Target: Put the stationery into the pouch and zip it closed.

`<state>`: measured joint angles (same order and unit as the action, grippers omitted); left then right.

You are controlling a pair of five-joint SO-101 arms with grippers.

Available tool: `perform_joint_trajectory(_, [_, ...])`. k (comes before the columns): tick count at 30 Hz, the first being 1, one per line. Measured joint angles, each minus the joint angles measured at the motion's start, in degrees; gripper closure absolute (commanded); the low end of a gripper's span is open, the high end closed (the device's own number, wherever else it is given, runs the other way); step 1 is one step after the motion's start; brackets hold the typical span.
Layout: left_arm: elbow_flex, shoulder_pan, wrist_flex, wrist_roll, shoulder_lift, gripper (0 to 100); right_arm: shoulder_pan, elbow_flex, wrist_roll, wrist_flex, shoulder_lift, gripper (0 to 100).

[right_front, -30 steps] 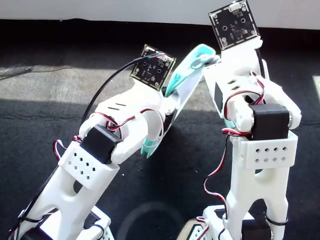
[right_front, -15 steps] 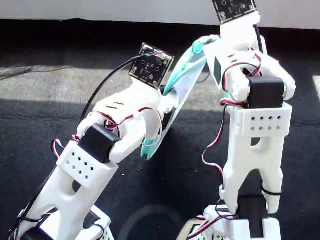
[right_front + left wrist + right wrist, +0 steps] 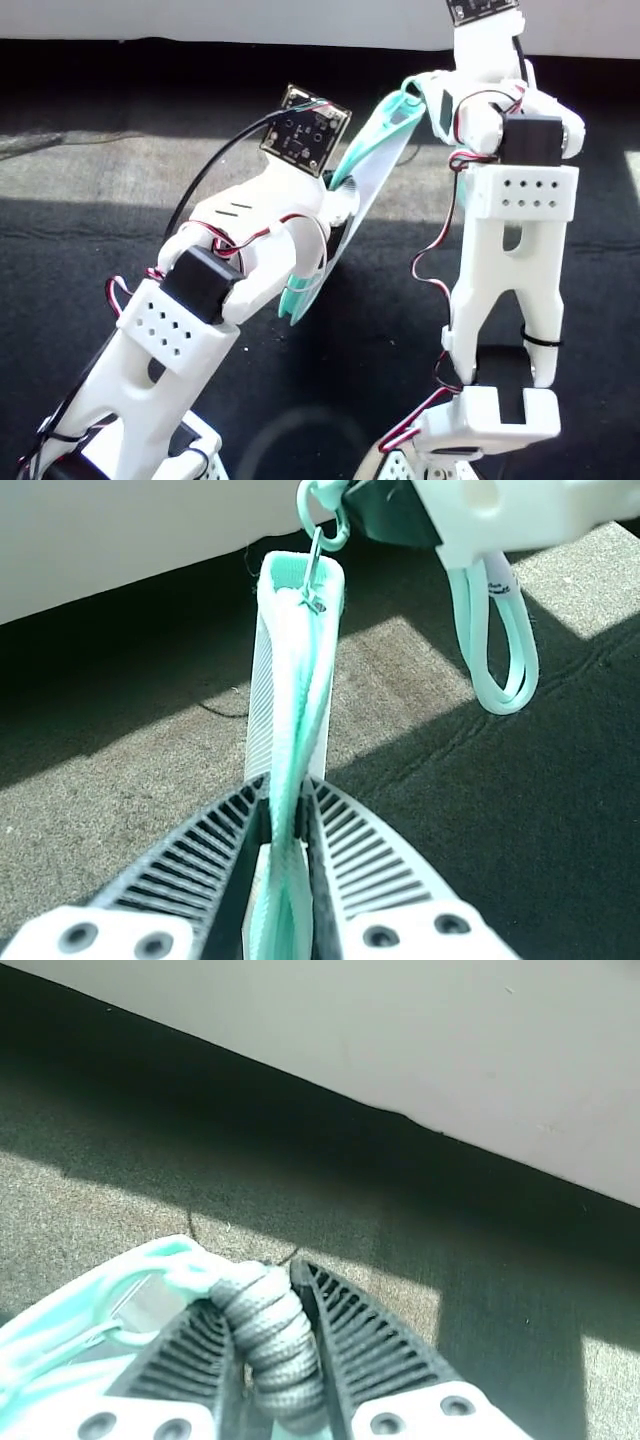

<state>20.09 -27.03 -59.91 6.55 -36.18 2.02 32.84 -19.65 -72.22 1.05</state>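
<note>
A white mesh pouch (image 3: 368, 165) with mint-green trim hangs tilted in the air between the two arms. My left gripper (image 3: 287, 805) is shut on the pouch's (image 3: 292, 670) mint edge, about midway along its length. At the pouch's far upper end the metal zipper pull (image 3: 316, 572) hooks into a mint ring. There my right gripper (image 3: 268, 1285) is shut on a grey knotted cord (image 3: 278, 1338) tied to the pouch's mint end (image 3: 120, 1295). A mint loop strap (image 3: 497, 630) dangles under the right gripper (image 3: 425, 95). What is inside the pouch is hidden.
A black cloth (image 3: 90, 260) with a sunlit patch (image 3: 110, 170) covers the table. A white wall (image 3: 420, 1050) runs along the back edge. A thin dark cable (image 3: 40, 145) lies at the far left.
The right arm has stretched upward and toward the back wall, carrying the pouch's top end with it. The left arm has hardly moved and keeps its hold.
</note>
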Motion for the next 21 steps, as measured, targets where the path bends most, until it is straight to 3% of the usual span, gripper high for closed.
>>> perform_joint_trajectory(12, [0.09, -0.09, -0.35, 0.00, 0.00, 99, 6.68, 0.09, 0.00, 5.10, 8.26, 99.3])
perform_joint_trajectory(21, [0.09, -0.18, -0.35, 0.00, 0.00, 99, 6.86, 0.09, 0.00, 5.19, 8.70, 99.3])
